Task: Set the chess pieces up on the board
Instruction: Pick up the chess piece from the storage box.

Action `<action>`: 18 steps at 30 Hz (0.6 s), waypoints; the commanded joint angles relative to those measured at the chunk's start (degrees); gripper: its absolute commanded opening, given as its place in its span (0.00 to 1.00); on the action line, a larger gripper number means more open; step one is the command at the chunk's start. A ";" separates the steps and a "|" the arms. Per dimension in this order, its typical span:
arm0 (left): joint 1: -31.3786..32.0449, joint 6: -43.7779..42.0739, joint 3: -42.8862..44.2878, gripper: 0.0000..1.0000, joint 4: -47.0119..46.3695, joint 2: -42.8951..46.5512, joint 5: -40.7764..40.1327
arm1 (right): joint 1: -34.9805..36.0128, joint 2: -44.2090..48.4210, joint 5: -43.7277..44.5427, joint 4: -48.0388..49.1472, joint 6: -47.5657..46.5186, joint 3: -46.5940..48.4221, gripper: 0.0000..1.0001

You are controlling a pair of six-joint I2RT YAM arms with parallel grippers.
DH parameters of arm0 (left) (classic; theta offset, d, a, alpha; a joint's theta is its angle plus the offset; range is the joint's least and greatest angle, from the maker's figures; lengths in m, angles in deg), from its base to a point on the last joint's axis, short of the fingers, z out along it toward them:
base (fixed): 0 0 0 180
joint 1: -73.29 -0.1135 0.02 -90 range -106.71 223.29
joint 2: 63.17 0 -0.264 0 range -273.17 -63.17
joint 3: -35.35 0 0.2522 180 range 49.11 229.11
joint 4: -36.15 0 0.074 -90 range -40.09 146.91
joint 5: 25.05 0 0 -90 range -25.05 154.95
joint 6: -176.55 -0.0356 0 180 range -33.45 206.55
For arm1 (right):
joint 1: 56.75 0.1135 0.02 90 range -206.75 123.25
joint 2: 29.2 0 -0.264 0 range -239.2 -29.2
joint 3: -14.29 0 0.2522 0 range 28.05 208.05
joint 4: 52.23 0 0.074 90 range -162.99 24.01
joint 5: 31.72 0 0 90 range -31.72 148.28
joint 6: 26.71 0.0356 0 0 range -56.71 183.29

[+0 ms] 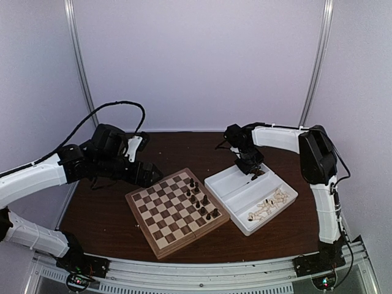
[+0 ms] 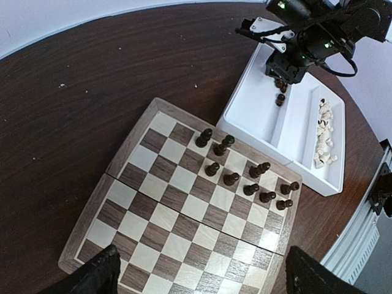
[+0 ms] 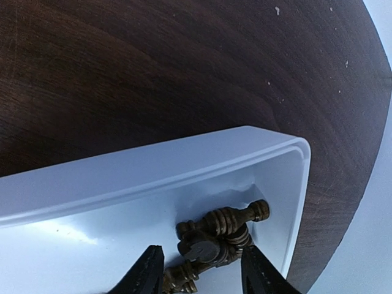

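**Pick in progress at tray corner: dark piece not yet gripped**

Layout: the brown table (image 1: 104,214) carries the board (image 1: 177,211) at centre. The white tray (image 1: 228,182) sits just beside the board's right edge.

Left arm: the left gripper (image 2: 202,283) hangs high just off the board's far-left corner, jaws spread wide, nothing between them. Judged idle.

Right arm: it is reaching down into the far end of the tray. The right gripper (image 3: 202,272) is parted, one finger on either side of a small heap of dark pieces (image 3: 223,229). No clamp visible yet.

Task things: roughly nine dark chessmen (image 2: 231,179) stand on the board, grouped on the squares of the side nearest the tray. One or two may be leaning; too small to be sure. More of the same colour lie on their sides in the tray compartment nearer the board, packed into its corner. The cream pieces (image 2: 323,131) lie loose in the other compartment, none on the board.

Step, as judged: fetching the next dark piece. The setup is well short of half done.

Next move calls for:
- closing on one piece only, though the heap is tangled and pieces touch each other;
- lifting clear of the tray wall, which stands right against the heap;
- setting it upright on a free square without knocking its neighbours.

Obstacles: the corner wall limits finger room. Lying pieces may roll or come up crooked.
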 commanded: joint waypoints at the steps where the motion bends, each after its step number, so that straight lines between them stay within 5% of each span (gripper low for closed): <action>1: -0.18 -1.30 -0.66 0.93 -2.26 0.00 0.88 | -0.35 -1.52 4.00 -1.39 -0.79 2.65 0.39; 4: -0.22 -1.50 -0.80 0.93 -2.19 0.27 0.47 | -0.50 -2.08 4.06 -1.56 -0.85 2.91 0.31; 12: -0.22 -1.30 -1.06 0.93 -1.85 0.38 0.38 | -0.82 -3.00 2.28 -1.48 -0.57 2.95 0.30; 18: -0.22 -1.28 -1.08 0.93 -1.75 0.64 0.33 | -0.87 -3.05 0.49 -1.87 -0.48 3.27 0.13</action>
